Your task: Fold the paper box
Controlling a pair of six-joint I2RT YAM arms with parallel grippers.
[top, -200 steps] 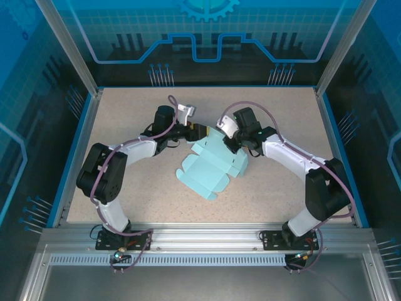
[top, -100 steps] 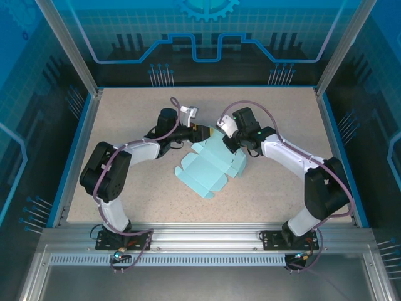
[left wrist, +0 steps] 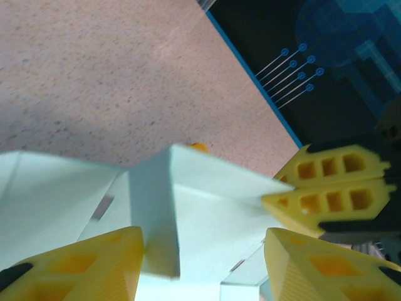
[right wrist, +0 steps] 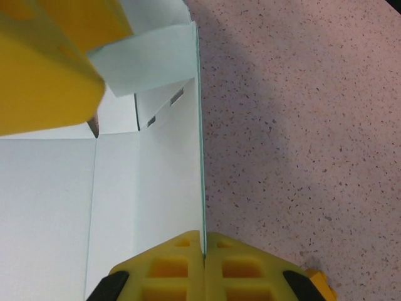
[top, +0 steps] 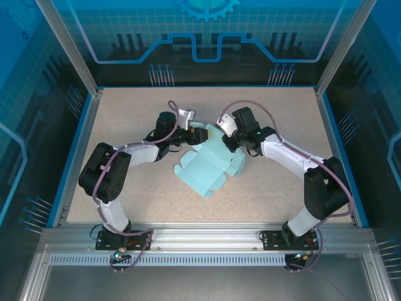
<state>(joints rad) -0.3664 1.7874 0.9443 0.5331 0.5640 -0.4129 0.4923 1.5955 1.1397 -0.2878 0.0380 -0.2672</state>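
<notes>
Box: paper box [top: 210,166], half folded, centre of table [top: 282,113].
Right gripper [right wrist: 203,241]: clenched on the box's wall edge, 1 o'clock.
Left gripper [left wrist: 200,251]: spread around a raised flap, 11 o'clock.
Handling: likely light, bendy, easily creased; pinch edges near folds.

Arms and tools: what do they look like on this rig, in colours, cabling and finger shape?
The left arm and the right arm both have white link shells with black joints, and a purple cable runs along each. The left tool and the right tool carry yellow wedge-shaped fingers with rectangular cut-out pockets, set on black mounts.
</notes>
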